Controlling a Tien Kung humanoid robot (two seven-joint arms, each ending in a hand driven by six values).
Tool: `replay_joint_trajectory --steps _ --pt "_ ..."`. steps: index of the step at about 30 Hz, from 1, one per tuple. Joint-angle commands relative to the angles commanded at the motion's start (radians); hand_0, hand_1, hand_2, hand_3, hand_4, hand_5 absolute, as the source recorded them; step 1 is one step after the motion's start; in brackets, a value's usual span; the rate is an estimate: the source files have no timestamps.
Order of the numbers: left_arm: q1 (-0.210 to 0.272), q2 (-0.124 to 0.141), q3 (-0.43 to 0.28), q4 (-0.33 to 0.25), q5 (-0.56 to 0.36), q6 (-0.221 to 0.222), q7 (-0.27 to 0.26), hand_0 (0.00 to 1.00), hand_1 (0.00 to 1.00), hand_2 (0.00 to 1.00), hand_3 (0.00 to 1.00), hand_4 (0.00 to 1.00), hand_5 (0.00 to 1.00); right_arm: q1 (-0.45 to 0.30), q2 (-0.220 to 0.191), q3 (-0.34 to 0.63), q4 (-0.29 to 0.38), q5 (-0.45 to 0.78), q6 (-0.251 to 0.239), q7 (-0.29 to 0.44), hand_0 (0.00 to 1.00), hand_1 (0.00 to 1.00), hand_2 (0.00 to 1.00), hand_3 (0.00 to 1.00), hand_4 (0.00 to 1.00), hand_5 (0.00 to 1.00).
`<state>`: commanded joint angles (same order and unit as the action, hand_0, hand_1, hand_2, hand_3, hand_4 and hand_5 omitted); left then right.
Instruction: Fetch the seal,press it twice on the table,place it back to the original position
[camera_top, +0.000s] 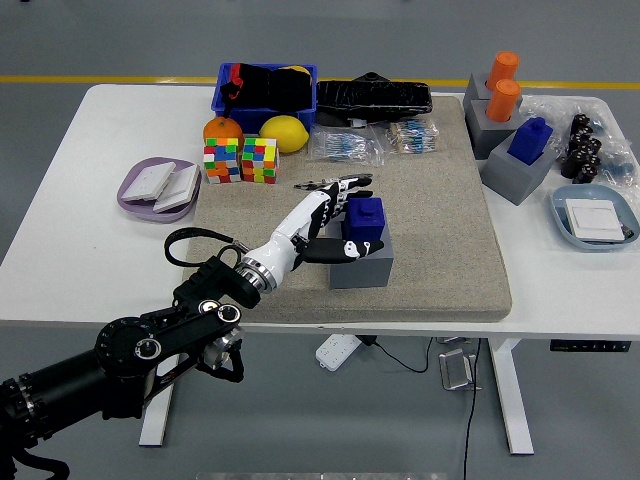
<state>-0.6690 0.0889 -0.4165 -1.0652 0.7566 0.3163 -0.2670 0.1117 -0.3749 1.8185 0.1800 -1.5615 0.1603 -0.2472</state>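
Note:
The seal is a dark blue block (366, 221) standing in a grey square holder (361, 263) on the tan mat, near its middle. My left hand (340, 215), white and black, reaches in from the lower left. Its fingers are spread around the left side of the blue seal, the thumb low in front of it and the other fingers behind its top. The fingers are not closed on it. My right hand is not in view.
Two colourful cubes (241, 160), an orange and a lemon (283, 132) lie at the mat's back left, before a blue bin (265, 87). A purple dish (158, 186) is left. More grey holders with orange and blue seals (515, 140) stand at the right.

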Motion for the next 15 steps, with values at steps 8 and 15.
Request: replay_joint_trajectory --steps 8,15 --pt "-0.005 -0.007 -0.003 0.011 0.035 0.044 0.012 0.892 0.812 0.813 0.886 0.785 0.002 0.003 -0.003 -0.006 0.0 0.002 0.0 0.001 0.884 0.747 0.731 0.735 0.826 0.522" --pt "-0.001 -0.01 0.001 0.017 0.039 0.053 0.016 0.879 0.801 0.799 0.88 0.72 0.002 0.003 -0.007 -0.012 0.0 0.002 0.0 0.001 0.884 0.747 0.731 0.735 0.826 0.522"
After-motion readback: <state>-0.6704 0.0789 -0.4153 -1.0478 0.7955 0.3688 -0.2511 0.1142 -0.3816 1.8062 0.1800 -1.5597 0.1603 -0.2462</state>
